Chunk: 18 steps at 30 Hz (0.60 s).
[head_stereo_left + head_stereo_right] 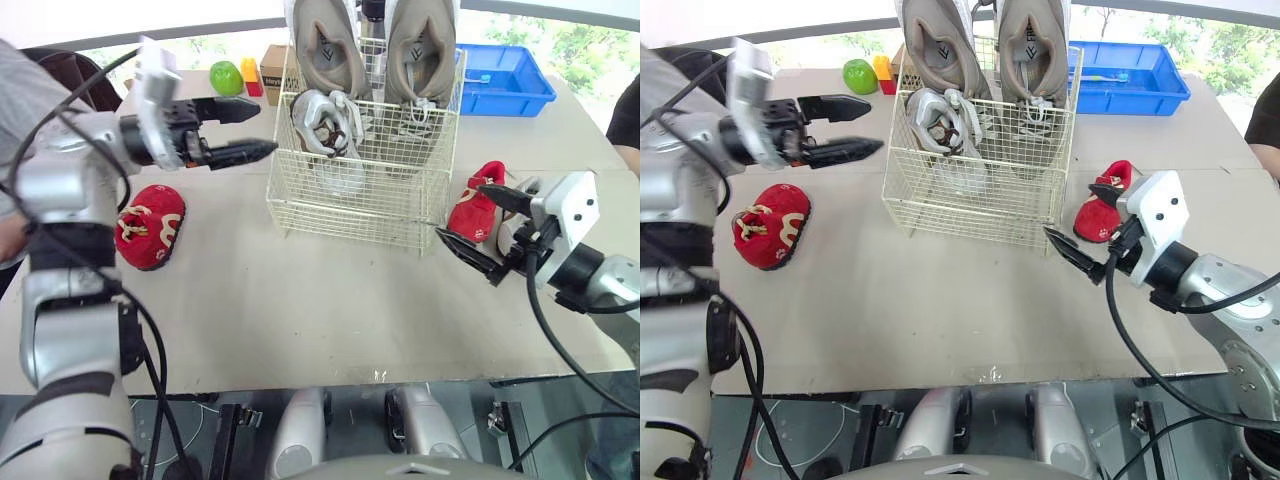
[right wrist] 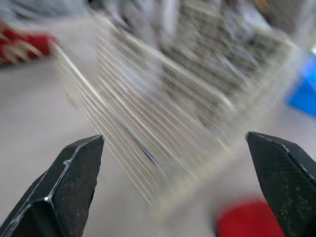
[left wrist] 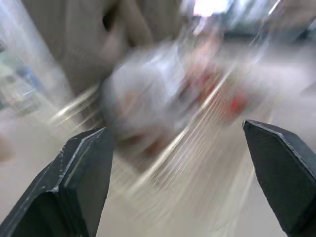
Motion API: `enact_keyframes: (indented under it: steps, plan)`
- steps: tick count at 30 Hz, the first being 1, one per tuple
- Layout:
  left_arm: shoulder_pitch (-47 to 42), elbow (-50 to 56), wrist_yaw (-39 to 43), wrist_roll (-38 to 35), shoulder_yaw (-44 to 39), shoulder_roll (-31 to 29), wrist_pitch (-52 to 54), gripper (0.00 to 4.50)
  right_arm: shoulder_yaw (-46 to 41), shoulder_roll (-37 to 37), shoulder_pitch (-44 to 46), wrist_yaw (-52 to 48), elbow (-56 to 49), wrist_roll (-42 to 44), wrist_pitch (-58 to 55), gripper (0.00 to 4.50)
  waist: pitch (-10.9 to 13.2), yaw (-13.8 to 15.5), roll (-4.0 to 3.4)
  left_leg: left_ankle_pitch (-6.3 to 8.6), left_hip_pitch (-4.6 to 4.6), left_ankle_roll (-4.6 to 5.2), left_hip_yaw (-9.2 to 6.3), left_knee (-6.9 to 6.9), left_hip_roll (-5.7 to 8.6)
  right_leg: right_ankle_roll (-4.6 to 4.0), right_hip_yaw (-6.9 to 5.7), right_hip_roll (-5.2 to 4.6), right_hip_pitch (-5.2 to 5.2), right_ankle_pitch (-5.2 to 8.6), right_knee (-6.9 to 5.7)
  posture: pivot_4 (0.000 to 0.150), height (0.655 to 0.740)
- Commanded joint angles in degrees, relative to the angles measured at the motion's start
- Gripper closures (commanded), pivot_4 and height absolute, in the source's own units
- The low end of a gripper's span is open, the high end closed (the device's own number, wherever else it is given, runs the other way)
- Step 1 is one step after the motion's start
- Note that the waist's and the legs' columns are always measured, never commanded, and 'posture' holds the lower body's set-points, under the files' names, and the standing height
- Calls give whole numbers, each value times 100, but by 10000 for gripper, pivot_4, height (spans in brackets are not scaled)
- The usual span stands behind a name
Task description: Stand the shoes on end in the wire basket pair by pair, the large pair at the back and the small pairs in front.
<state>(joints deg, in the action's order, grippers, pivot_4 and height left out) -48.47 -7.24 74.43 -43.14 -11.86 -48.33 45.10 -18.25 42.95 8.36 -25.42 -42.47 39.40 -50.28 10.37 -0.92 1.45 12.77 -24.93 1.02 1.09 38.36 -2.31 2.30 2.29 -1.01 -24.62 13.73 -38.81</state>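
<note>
The left gripper is raised above the surface, with its two black fingers spread wide and nothing between them. Its tips point toward the wire basket, which stands just beyond them, and they do not touch the near side wall. Below and behind this gripper, well apart from it, a small red shoe lies on the surface.

The right gripper is raised well above the surface, close to the basket's opposite front corner. It is also wide open and holds nothing. Its lower finger reaches toward the corner wire, but whether it touches cannot be told. The second small red shoe lies just behind the upper finger, beside the basket wall. In the right wrist view the mesh crosses the gap between the fingers, so the basket wall lies straight ahead of this gripper.

Inside the basket, the large tan pair stands on end along the far wall. One small silver shoe sits in front of it, on the side nearer the left gripper.

Beyond the basket, on the left gripper's side, are a green fruit, a yellow and red block and a cardboard box. A blue bin stands past the right gripper, and a person's dark sleeve shows at the edge there.
</note>
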Motion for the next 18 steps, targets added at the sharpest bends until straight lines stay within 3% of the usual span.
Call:
enact_keyframes:
  steps: [1,5,14,15,17,18]
  plan:
    - [718,1924,-726,-1327,-331,136,1199,469,-352,491,110,-46,577,-89,-395,0,-1,5,-2,0,9,0,0,-1,3,3,2,0,5,2,-2,1500,7400]
    - [1846,3309,-1355,-1289,-77,613,857,469,-50,637,1085,292,2210,-198,-1353,0,-5,-28,-10,1,74,1,17,-5,9,0,24,3,54,3,1,1500,7400]
    - [2114,3980,-2096,-1242,371,1015,508,469,1038,444,3076,244,5651,-1388,-953,0,-3,-7,-7,0,94,0,35,-17,12,-29,25,30,69,5,5,1500,7400]
    - [2127,4003,-2152,-1253,382,1021,493,0,1124,400,3210,171,5923,-1480,-879,4134,-3,-3,-7,1,91,1,35,-17,12,-14,26,31,68,-4,14,1500,7400]
    - [2173,4064,-2246,-1255,378,1012,467,0,1329,374,3334,38,6199,-1644,-849,7922,-3,-6,-7,1,86,1,32,-23,11,-13,24,32,69,-5,29,1500,7400]
    - [2191,4084,-2305,-1286,360,1011,471,0,1406,381,3370,-16,6272,-1720,-831,13081,-3,-6,-7,1,83,1,34,-26,11,-12,24,31,67,-5,32,1500,7400]
